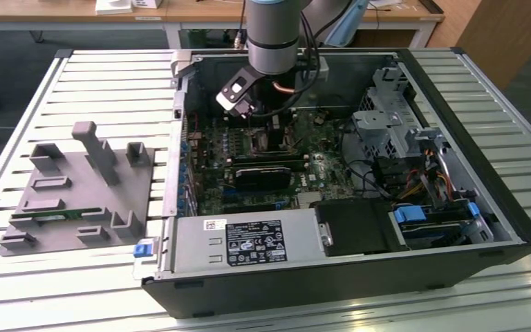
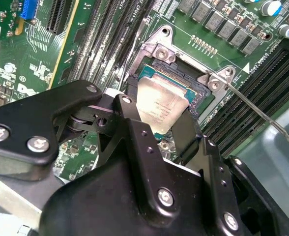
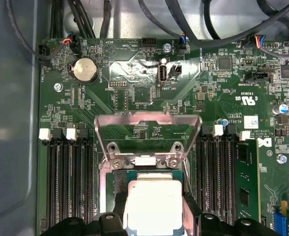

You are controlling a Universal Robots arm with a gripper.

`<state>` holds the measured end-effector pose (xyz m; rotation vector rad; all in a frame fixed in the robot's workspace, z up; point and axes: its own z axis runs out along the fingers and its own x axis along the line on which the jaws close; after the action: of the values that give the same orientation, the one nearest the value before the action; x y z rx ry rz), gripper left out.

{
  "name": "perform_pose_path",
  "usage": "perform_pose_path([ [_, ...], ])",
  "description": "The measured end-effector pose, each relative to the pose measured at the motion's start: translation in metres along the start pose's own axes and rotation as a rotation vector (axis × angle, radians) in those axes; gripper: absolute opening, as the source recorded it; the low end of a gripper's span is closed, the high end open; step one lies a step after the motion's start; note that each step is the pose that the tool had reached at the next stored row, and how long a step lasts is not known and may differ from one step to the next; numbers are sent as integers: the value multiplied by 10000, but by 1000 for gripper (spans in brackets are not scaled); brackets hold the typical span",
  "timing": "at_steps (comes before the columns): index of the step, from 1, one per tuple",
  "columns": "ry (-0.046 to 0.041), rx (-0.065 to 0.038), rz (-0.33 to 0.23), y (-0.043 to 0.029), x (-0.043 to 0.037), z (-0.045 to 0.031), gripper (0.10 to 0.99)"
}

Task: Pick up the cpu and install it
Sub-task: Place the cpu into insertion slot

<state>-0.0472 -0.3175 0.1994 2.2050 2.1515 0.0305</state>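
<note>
While the pincer point(image 2: 159, 120) grips it, cpu point(image 3: 154, 206) faces up

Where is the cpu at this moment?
In both wrist views the cpu sits between the fingers of the gripper at the open motherboard socket, next to its raised metal frame, memory slots on either side.

Printed white labels point(image 1: 258, 245) on the power supply point(image 1: 196, 243), at 6 o'clock in the computer case point(image 1: 339, 290); faint engraving on the cpu point(image 2: 160, 105) lid; white silkscreen lettering across the motherboard point(image 3: 134, 93); none reliably legible.
</note>
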Motion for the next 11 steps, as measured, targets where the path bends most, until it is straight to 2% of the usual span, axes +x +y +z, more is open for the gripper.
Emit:
perform_pose_path([
  [11,1,-1,-20,2,13,-38,529],
])
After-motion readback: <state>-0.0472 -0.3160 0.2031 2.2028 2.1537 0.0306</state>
